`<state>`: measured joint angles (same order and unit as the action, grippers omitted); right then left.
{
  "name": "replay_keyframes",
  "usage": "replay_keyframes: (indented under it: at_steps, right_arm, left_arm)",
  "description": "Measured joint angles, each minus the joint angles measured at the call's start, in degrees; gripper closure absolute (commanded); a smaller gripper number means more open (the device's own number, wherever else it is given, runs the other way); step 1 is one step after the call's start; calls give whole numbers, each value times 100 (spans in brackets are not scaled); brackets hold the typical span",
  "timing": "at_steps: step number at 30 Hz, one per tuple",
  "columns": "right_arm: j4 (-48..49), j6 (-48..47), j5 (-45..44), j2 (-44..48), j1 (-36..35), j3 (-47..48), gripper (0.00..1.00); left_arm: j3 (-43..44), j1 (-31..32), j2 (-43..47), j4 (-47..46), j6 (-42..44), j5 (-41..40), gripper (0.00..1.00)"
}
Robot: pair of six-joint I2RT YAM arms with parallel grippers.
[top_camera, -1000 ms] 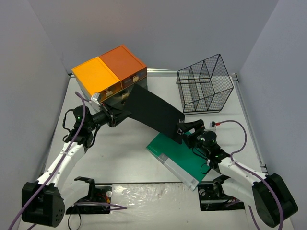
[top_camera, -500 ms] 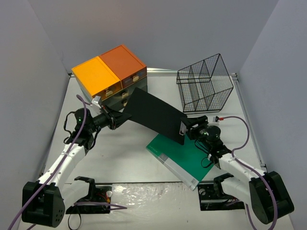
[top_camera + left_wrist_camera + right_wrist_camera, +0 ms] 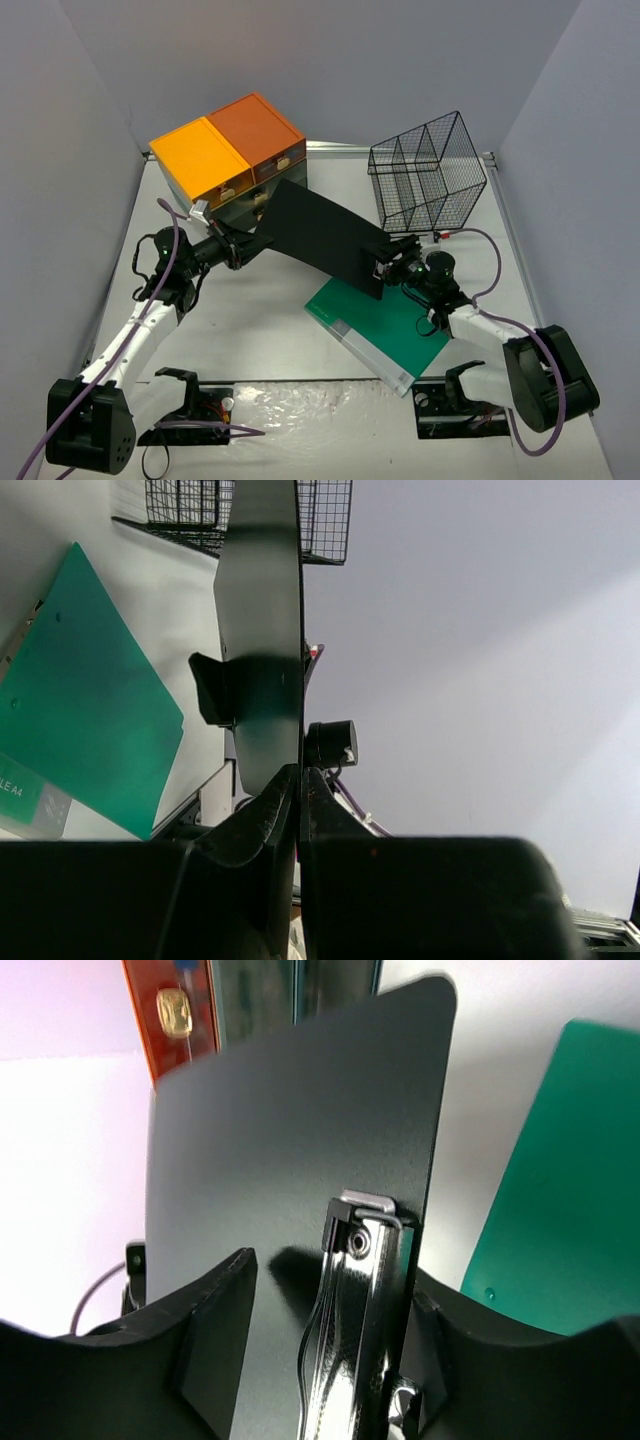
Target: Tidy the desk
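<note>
At the far left a drawer chest (image 3: 228, 160) stands at the back of the tabletop (image 3: 260, 320), and just in front of it my left jaws are pinched together on one end of a black clipboard (image 3: 320, 235), holding it tilted up off the surface. Its other end, with the metal clip (image 3: 360, 1260), sits between my right jaws, which stand apart on either side of the clip without pressing it, over the edge of a green folder (image 3: 385, 325) lying flat. I judge the tidying barely underway: the clipboard is in the air, the folder waits, and neither is in the wire basket (image 3: 428, 185) at the far right.
</note>
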<state>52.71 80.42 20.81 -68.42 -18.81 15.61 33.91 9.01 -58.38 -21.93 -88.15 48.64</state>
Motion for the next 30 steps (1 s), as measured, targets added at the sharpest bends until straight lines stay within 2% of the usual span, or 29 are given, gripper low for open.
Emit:
replay_keyframes:
  at_steps: [4,6,10,14,19,30]
  right_arm:
    - [27,-66,457,-189,45,168,53]
    - [-362,-253,586,-60,59,310,53]
    - [-1488,-889,715,579,161,741,63]
    - [-2188,-1332,840,985,257,1080,71]
    - [-2776,-1613,981,1437,353,1202,79]
    - [-3705,-2021,1222,1612,448,1730,93]
  left_arm:
    - [0,-40,31,-79,-36,-2,100]
    - [0,-47,53,-104,-47,1,100]
    - [0,-58,68,-118,-63,3,100]
    - [0,-84,68,-98,-49,12,100]
    - [0,-85,77,112,77,110,100]
    - [-2,-195,64,770,671,249,100]
